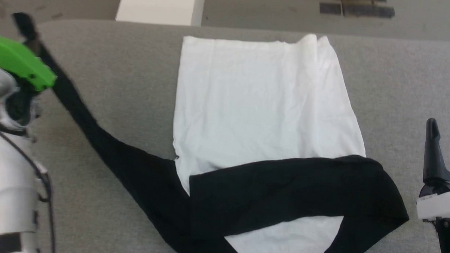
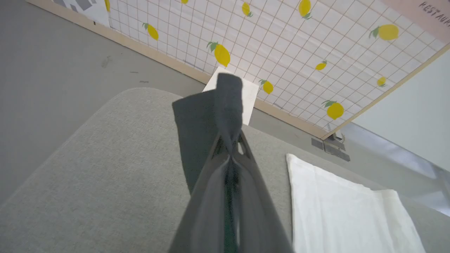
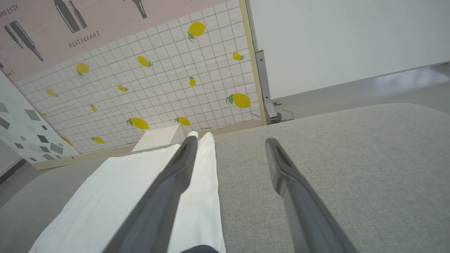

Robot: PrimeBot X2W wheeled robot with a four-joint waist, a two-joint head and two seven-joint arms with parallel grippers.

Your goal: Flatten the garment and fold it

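Right wrist view: pink panel reads "RESTAURANT" beyond the garment.

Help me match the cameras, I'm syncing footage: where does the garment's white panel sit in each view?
Head view: the white panel fills the centre, above the black fabric.
Left wrist view: it lies in the lower right corner.
Right wrist view: it lies at lower left.
Shared landmark: the small white box past the panel's far end.

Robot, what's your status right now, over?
Left gripper shut on black sleeve, stretched taut. Right gripper open, empty. T-shirt partly flat. Nothing in the way.
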